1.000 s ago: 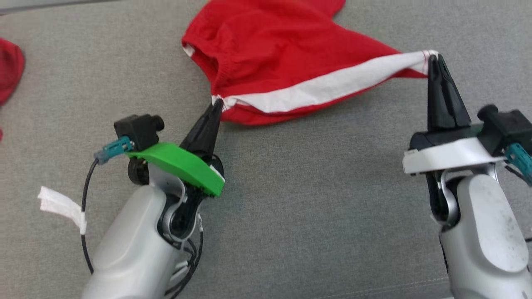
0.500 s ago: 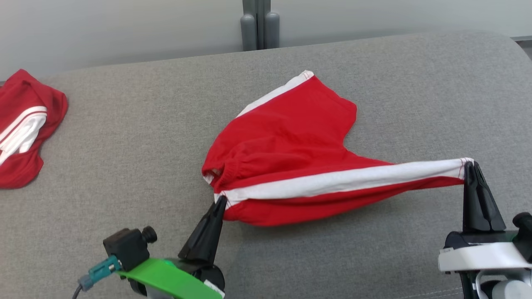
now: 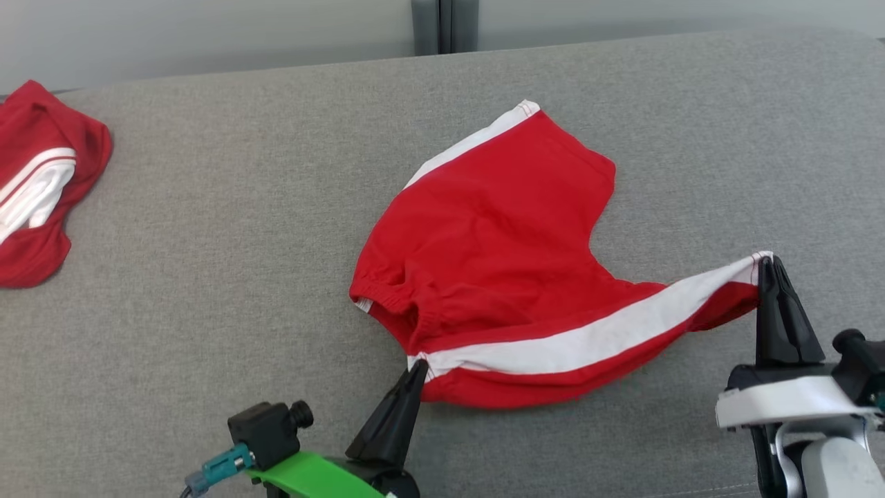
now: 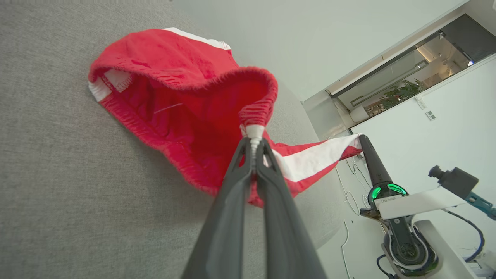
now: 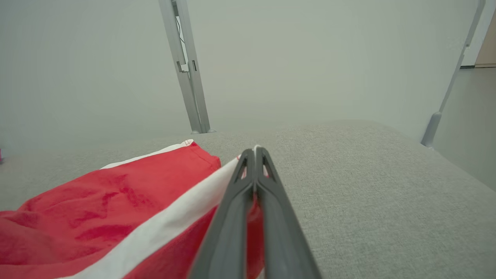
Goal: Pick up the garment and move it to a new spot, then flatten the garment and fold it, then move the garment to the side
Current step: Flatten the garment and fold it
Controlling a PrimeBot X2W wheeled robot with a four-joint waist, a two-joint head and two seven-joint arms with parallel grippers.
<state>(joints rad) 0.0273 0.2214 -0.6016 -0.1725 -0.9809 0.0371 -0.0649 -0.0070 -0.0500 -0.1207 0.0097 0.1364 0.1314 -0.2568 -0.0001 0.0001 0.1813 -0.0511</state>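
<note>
Far left of the head view: a second red garment [image 3: 38, 187] with white stripes lies bunched on the grey upholstered surface [image 3: 207, 277], well apart from the work.

Lower centre-left: the left gripper [image 3: 417, 365] is clamped, fingers together, on the waistband of the red shorts [image 3: 498, 235], at the end of the white side stripe. The left wrist view confirms gathered elastic fabric pinched between the closed tips.

Centre: the shorts rest on the surface. One leg is spread flat toward the upper centre of the frame, and the waistband opening gapes on the left side. The other leg is drawn out toward the right, its white stripe running from one gripper to the other.

Top centre: a grey post [image 3: 442, 24] stands behind the surface, against a pale wall.

Right edge, mid-height: the right gripper [image 3: 769, 263] is pinched tight on the hem corner of the drawn-out leg, at the stripe's end.
</note>
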